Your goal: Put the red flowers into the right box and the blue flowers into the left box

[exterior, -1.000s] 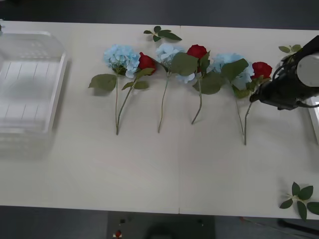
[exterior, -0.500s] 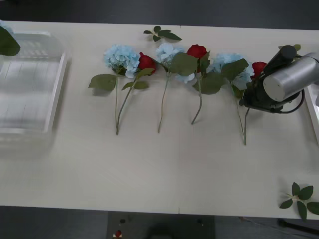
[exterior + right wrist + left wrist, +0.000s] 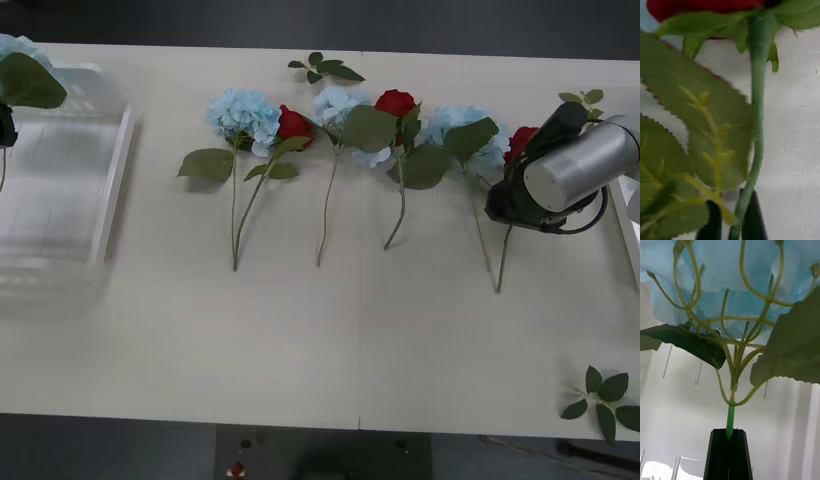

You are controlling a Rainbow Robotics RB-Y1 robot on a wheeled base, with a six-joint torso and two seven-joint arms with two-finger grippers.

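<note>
Over the left box (image 3: 110,180), the left gripper (image 3: 729,437) pinches a blue flower (image 3: 733,285) by its stem. At the row's right end, the right gripper (image 3: 731,219) clamps a red flower (image 3: 520,140) whose leaf (image 3: 711,131) crowds its fingers; more blue and red blooms overlap alongside on the table (image 3: 300,340), loose leaf sprigs (image 3: 600,395) lying near its edges.

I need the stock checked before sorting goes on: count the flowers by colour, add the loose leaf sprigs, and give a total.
Red flowers: 3, one held by the right gripper
Blue flowers: 4, one held by the left gripper at the left box
Loose leaf sprigs: 3
Total: 10
</note>
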